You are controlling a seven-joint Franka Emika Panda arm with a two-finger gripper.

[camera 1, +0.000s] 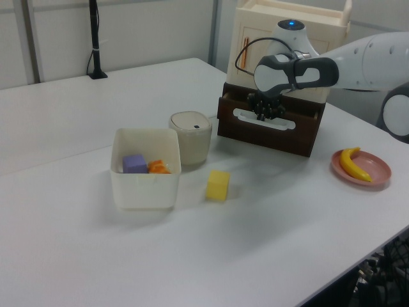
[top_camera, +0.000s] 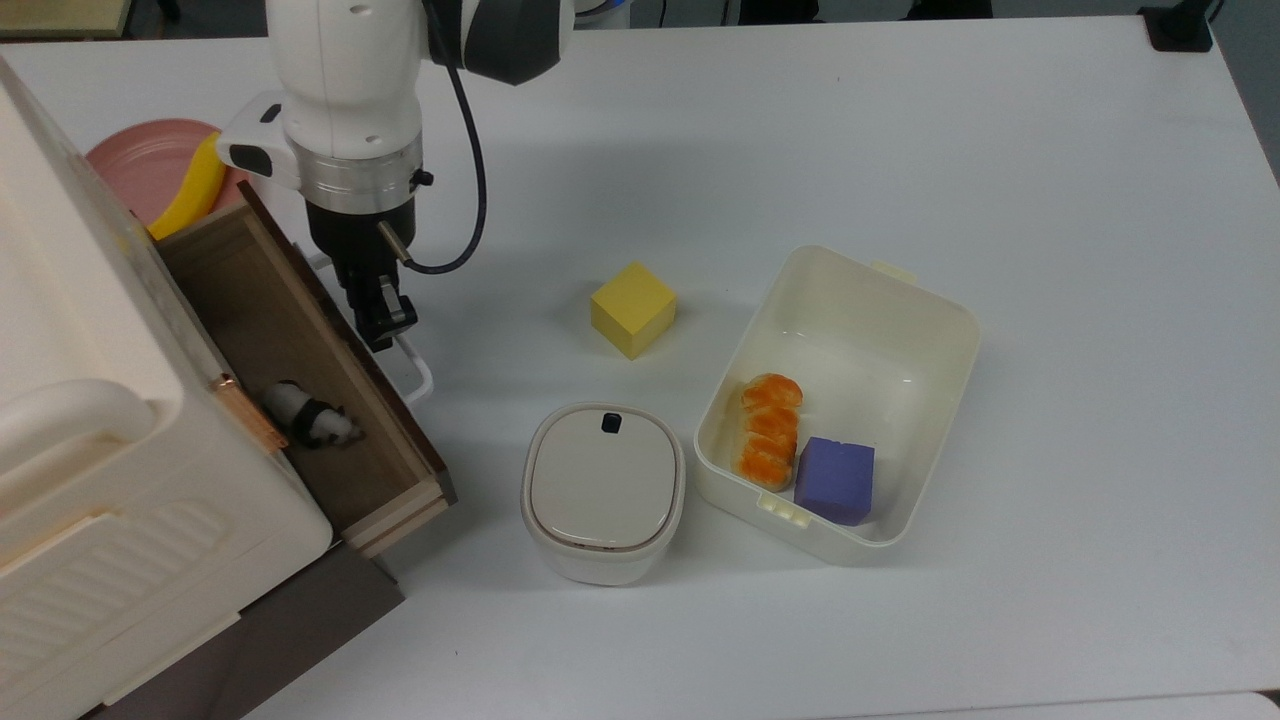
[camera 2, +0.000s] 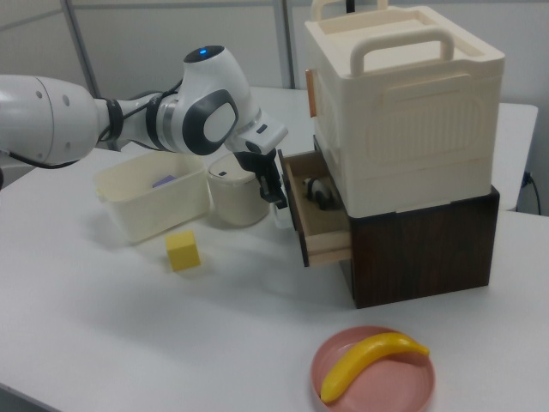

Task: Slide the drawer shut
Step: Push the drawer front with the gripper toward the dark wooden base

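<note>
**Drawer pushed toward the cabinet, part of the way still to go**

The gripper (top_camera: 382, 318) is set at the white handle (top_camera: 415, 365) on the dark front of the drawer (top_camera: 300, 350), left of centre in the top view; its fingers are nearly closed, with a small gap between them. The drawer is judged roughly half shut, with a toy panda (top_camera: 308, 418) lying inside near the cabinet (top_camera: 120, 440). The closing push is taken to be under way, and the next move is thought to call for a straight push along the drawer's run. Open table is seen at centre frame; a lidded pot (top_camera: 603, 492) stands near the drawer's lower corner, and a yellow block (top_camera: 633, 307) lies well apart.
</note>
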